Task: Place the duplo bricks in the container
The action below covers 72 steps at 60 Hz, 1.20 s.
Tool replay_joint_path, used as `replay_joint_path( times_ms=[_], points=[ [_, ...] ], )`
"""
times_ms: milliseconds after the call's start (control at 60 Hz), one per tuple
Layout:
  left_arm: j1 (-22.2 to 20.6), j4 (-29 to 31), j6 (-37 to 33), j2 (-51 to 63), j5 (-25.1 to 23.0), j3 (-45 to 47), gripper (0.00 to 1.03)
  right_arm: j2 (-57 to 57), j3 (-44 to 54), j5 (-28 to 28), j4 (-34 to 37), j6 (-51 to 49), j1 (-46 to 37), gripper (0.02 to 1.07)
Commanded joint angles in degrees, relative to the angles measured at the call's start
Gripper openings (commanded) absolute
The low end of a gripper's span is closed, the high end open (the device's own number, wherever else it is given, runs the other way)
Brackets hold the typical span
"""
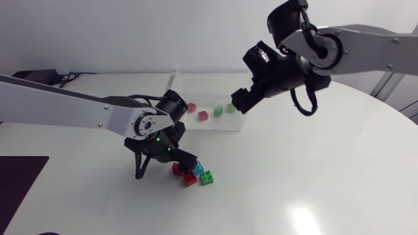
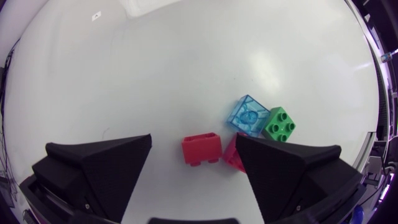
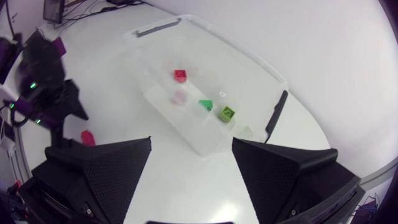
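Observation:
On the table lie two red bricks [image 1: 177, 170] [image 1: 189, 180], a clear blue one [image 1: 198, 169] and a green one [image 1: 207, 177]. My left gripper [image 1: 164, 163] hangs low over them, open. In the left wrist view one red brick [image 2: 201, 149] sits between its fingers, untouched; the second red brick [image 2: 231, 155] is against one finger, with the blue brick [image 2: 249, 116] and green brick [image 2: 279, 124] just ahead. The clear container [image 1: 209, 66] holds several bricks: red [image 3: 180, 75], pink [image 3: 180, 96], green [image 3: 205, 104], lime [image 3: 227, 113]. My right gripper [image 1: 243, 98] is open and holds nothing above its right end.
The container [image 3: 244, 51] has dark handles at both ends. The white round table stretches wide in front of and to the right of the loose bricks. A dark mat lies at the table's left front edge [image 1: 19, 176].

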<state>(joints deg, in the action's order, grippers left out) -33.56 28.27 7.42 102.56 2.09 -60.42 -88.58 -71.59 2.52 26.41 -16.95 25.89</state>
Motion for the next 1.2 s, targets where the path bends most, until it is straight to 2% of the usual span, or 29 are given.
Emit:
replay_joint_path(
  times_ms=[0, 50, 100, 150, 167, 183, 333, 467, 533, 617, 750, 1017, 1183],
  points=[
    [-0.45, -0.67, 1.9, 2.47, 0.9, -1.45, 0.88, 5.17, 7.17, -0.24, -0.57, -0.45, 2.5, 1.0],
    [-0.8, -1.38, 2.07, 3.08, 2.04, -1.36, 0.76, 8.07, 10.6, -0.33, -0.31, -0.19, 4.17, 1.0],
    [-0.8, -1.64, 2.34, 3.52, 2.22, -1.1, 0.58, 10.62, 13.85, -0.59, -0.05, 0.16, 6.37, 1.0],
    [-0.63, -1.73, 2.51, 3.87, 2.48, -0.84, 0.32, 12.37, 16.13, -1.03, 0.04, 0.78, 8.12, 1.0],
    [-0.63, -1.73, 2.51, 3.96, 2.83, -0.66, 0.2, 12.81, 17.01, -1.21, 0.22, 0.78, 8.83, 1.0],
    [-0.45, -1.73, 2.51, 3.96, 3.36, -0.48, 0.15, 13.17, 17.89, -1.21, 0.39, 0.87, 9.71, 1.0],
    [-0.36, -1.03, 2.07, 1.5, 3.98, 1.89, 0.09, 12.29, 23.69, 0.29, -0.31, -0.98, 13.4, 1.0],
    [2.18, 0.82, 0.67, -5.01, 3.98, 2.42, 0.09, 7.54, 23.52, 0.82, -1.72, 0.08, 14.01, 1.0],
    [3.94, 1.08, -0.39, -9.14, 3.98, 1.8, 0.09, 3.94, 21.32, -1.29, -1.1, 4.03, 15.24, 1.0],
    [5.79, 1.26, -1.97, -13.53, 3.98, 0.31, 0.09, 0.25, 18.42, -1.21, 0.92, 7.81, 16.83, 1.0],
    [6.4, 1.7, -3.99, -17.75, 3.89, -3.39, 0.09, -5.03, 14.29, 0.02, 4.0, 9.48, 17.62, 1.0],
    [6.4, 1.08, -4.7, -17.4, 3.89, -12.44, 0.09, -14.78, 5.06, 0.82, 10.85, 12.56, 18.32, 0.99],
    [6.67, 1.0, -4.78, -17.05, 3.98, -16.57, 0.09, -19.35, 1.1, 0.73, 12.79, 14.31, 19.02, 0.99]
  ],
)
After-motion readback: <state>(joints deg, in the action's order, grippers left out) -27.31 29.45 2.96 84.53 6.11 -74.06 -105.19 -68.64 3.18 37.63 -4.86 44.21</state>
